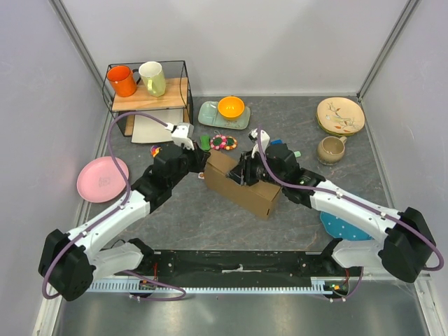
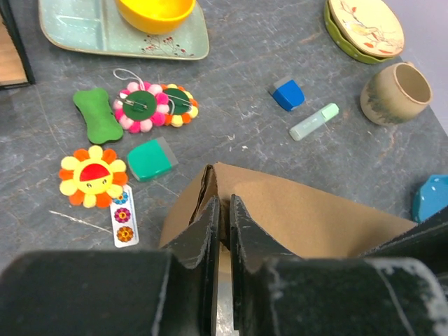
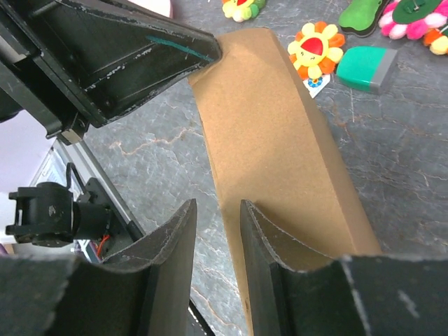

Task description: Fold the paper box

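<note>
Both arms reach inward over mid-table. The left gripper (image 2: 222, 204) pinches the left end corner of the paper box (image 1: 241, 183). The right gripper (image 3: 215, 210), fingers parted, straddles a long edge farther right.

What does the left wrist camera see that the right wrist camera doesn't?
Only the left wrist view shows the yellow bowl, the beige mug and the blue block. Only the right wrist view shows the metal rail at the table's edge. Both show the paper box, the left gripper pinching its edge, the sunflower toy and the teal block.
</note>
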`<state>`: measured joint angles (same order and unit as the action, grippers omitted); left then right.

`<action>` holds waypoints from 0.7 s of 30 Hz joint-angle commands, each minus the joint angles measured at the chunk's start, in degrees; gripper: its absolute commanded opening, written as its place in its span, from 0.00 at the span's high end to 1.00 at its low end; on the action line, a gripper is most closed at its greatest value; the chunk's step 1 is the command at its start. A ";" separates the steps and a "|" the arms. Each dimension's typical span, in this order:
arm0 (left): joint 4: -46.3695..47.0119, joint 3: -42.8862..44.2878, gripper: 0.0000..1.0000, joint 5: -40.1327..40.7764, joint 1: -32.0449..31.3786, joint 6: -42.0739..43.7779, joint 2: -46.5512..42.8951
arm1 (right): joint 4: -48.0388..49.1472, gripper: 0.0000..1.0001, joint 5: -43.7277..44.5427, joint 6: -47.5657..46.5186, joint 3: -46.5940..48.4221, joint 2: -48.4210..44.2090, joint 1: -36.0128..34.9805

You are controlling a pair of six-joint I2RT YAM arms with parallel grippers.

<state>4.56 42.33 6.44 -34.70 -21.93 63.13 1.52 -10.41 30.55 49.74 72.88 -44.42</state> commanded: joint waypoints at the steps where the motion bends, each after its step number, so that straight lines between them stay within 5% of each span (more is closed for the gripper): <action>1: -11.50 -4.18 0.88 -1.69 -0.11 -0.92 -1.34 | -19.71 0.59 7.86 -6.55 -4.21 -0.72 0.57; 21: -15.63 -4.27 0.83 -4.59 -0.19 -1.97 -8.73 | -30.08 0.58 17.45 -13.05 -0.78 -3.01 0.57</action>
<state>-2.68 39.90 1.02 -35.22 -24.25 55.22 -12.36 -2.02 21.08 51.59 67.02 -44.88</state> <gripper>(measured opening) 0.161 0.415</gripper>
